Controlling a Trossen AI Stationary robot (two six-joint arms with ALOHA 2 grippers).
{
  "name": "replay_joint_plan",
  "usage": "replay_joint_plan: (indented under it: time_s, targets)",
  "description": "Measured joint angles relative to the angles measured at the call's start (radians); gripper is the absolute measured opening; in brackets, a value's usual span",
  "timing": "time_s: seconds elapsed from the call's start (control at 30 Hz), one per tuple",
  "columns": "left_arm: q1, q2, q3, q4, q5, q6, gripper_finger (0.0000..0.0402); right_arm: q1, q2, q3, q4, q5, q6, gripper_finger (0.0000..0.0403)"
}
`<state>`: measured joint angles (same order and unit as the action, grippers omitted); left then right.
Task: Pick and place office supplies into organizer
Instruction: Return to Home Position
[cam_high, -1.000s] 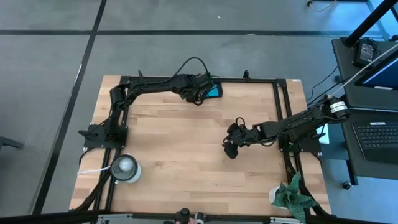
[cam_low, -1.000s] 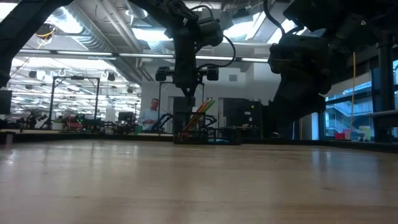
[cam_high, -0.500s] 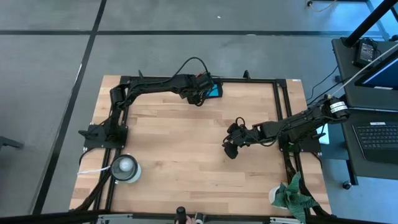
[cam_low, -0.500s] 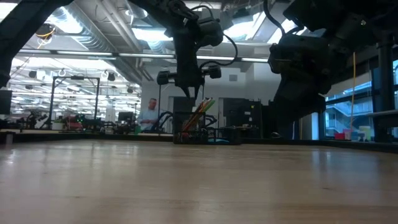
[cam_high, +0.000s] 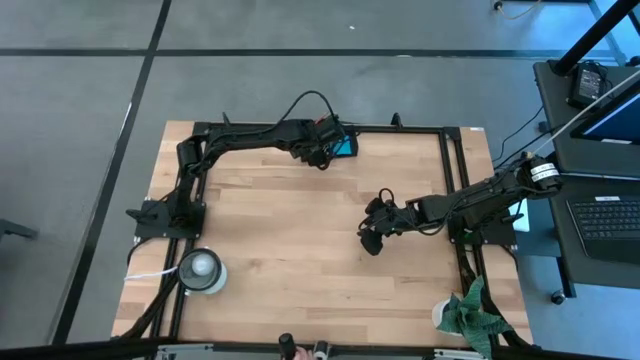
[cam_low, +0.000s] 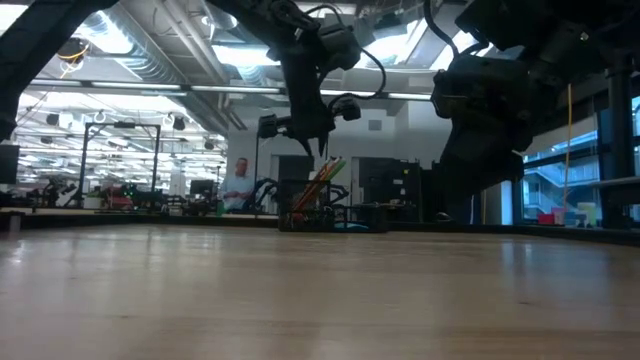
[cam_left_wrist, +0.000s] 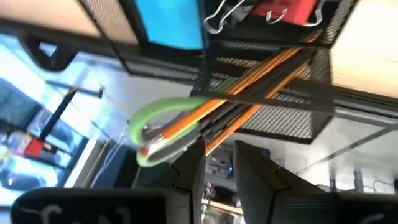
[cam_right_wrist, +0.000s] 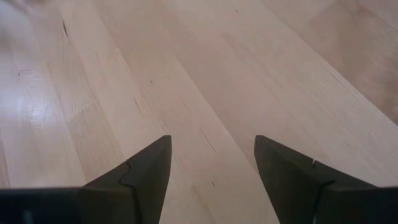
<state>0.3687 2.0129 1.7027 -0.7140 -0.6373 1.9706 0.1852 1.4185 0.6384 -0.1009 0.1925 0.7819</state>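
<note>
Small change, but it matters: in the low view the left hand (cam_low: 318, 140) has tilted off vertical compared with a second ago. From above it has barely shifted and hangs at the desk's far edge, right by the organizer. Its wrist view shows the fingers a little apart with nothing between them, so it has let go.

The supplies look done. The scissors (cam_left_wrist: 155, 130) and pencils (cam_left_wrist: 261, 78) lean together in the mesh cup. The blue pad (cam_left_wrist: 171, 22), the red piece (cam_left_wrist: 289, 11) and some clips (cam_left_wrist: 217, 18) sit in the other compartments. I can't pick the pens out for sure among the pencils. My read is that the placing is over and the arm is pulling back to rest.

The right hand (cam_high: 368, 240) hasn't moved at all. It hovers over bare wood right of centre, fingers about half open and empty.

The desk (cam_high: 290, 250) is pale butcher-block ringed by a black frame (cam_high: 420, 128), and I see no loose supplies on it. A white roll (cam_high: 200, 268) sits at the near left corner and a green potted plant at the near right, both outside the job.

Behind it is a big open workshop with ceiling lights, and a person (cam_low: 237, 185) stands far back. A laptop (cam_high: 610, 220) sits on a side table to the right.
</note>
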Motion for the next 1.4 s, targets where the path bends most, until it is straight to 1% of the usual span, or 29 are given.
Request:
replay_joint_plan:
  time_s: [0.07, 0.2, 0.33, 0.4, 0.53, 0.63, 0.7, 0.83, 0.9, 0.97, 1.03, 1.1, 1.17, 1.2, 1.27, 1.3, 1.4]
  targets:
    - [0.0, 0.0, 0.0, 0.015, -0.027, -0.009, 0.0077, 0.0, 0.0, 0.0, 0.0, 0.0, 0.0, 0.0232]
    - [0.0, -0.002, 0.0, 0.016, -0.121, -0.02, 0.0076, 0.0, 0.0, 0.0, 0.0, 0.0, 0.0, 0.0232]
    - [0.007, -0.027, 0.0, 0.0, -0.114, -0.117, 0.0075, 0.0, 0.0, 0.0, 0.0, 0.0, 0.0, 0.0232]
    - [0.007, -0.048, 0.0, -0.016, -0.067, -0.205, 0.0075, 0.0, 0.0, 0.0, -0.001, 0.0, -0.001, 0.0232]
    - [0.007, -0.113, -0.001, -0.039, 0.087, -0.452, 0.0075, 0.0, 0.0, 0.0, -0.001, 0.0, -0.003, 0.0232]
    - [0.011, -0.175, 0.0, -0.071, 0.231, -0.645, 0.0075, 0.0, 0.0, 0.0, 0.0, 0.0, -0.009, 0.0232]
    - [0.022, -0.215, 0.0, -0.107, 0.372, -0.796, 0.0075, 0.0, 0.0, 0.0, -0.001, 0.0, -0.01, 0.0232]
    - [0.074, -0.297, 0.0, -0.172, 0.748, -1.163, 0.0075, 0.0, 0.0, 0.0, 0.0, 0.0, -0.011, 0.0232]
    - [0.104, -0.326, 0.0, -0.191, 0.876, -1.362, 0.0075, 0.0, 0.0, 0.0, 0.002, -0.001, -0.009, 0.0232]
    - [0.131, -0.348, 0.0, -0.215, 0.95, -1.521, 0.0075, 0.0, 0.0, 0.0, 0.008, -0.002, -0.009, 0.0232]
    - [0.154, -0.366, 0.0, -0.228, 1.017, -1.6, 0.0075, 0.0, 0.0, 0.0, 0.019, -0.008, -0.025, 0.0232]
    - [0.179, -0.387, -0.014, -0.213, 1.148, -1.636, 0.0075, -0.001, 0.0, 0.0, 0.066, -0.021, -0.052, 0.0232]
    - [0.195, -0.424, -0.055, -0.141, 1.294, -1.665, 0.0075, -0.01, -0.005, 0.0, 0.119, -0.045, -0.081, 0.0232]
    - [0.203, -0.446, -0.081, -0.102, 1.35, -1.684, 0.0075, -0.019, -0.01, 0.0, 0.141, -0.067, -0.095, 0.0232]
    - [0.215, -0.499, -0.149, -0.021, 1.398, -1.727, 0.0075, -0.04, -0.029, 0.001, 0.173, -0.107, -0.127, 0.0232]
    - [0.22, -0.529, -0.192, 0.018, 1.397, -1.749, 0.0075, -0.051, -0.042, 0.001, 0.173, -0.117, -0.139, 0.0232]
    - [0.224, -0.64, -0.34, 0.148, 1.353, -1.834, 0.0075, -0.081, -0.096, -0.015, 0.172, -0.125, -0.185, 0.0232]
